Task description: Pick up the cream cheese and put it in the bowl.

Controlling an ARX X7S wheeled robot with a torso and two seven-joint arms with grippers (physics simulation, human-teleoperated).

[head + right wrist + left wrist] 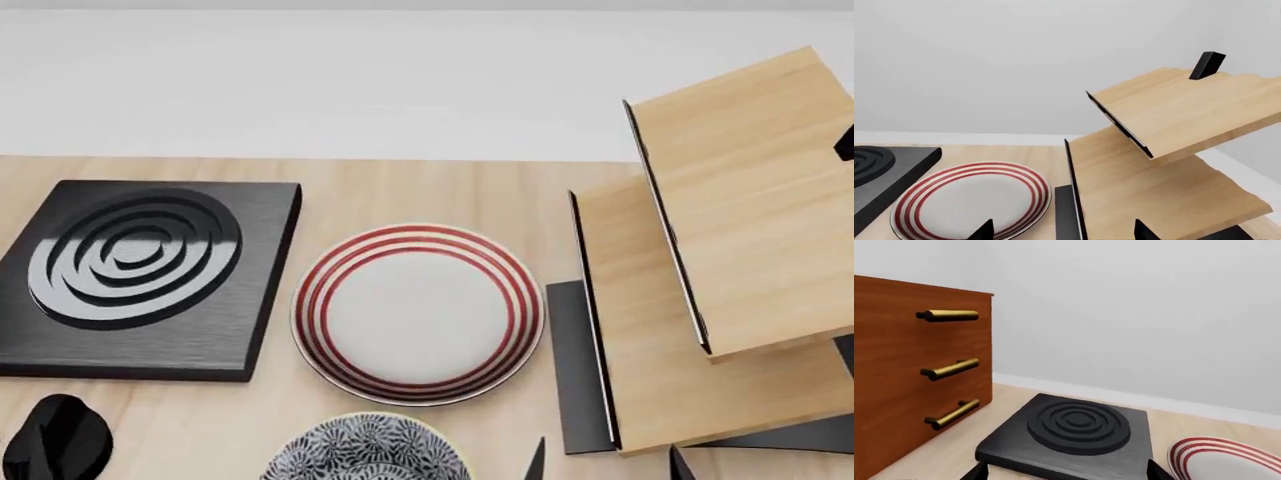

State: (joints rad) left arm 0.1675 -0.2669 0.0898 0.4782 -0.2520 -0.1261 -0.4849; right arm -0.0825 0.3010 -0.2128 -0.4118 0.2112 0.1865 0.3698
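The cream cheese is out of view in all three views. Only the far part of the black-and-white patterned bowl [363, 456] shows, at the bottom edge of the head view. My left gripper [1066, 473] is open with nothing between its two dark tips, which straddle the near edge of a black burner block [1074, 432]. My right gripper [1064, 233] is also open and holds nothing. One of its tips is over a red-ringed plate [971, 205] and the other over a wooden rack [1167, 165]. In the head view the right fingertips [537, 464] sit to the right of the bowl.
The black burner block [134, 275] lies at the left, and the red-ringed white plate [418, 312] lies in the middle behind the bowl. A two-tier slanted wooden rack [721, 290] fills the right. A wooden cabinet with brass handles [914, 380] stands beside the burner. A dark part of my left arm [54, 440] shows at bottom left.
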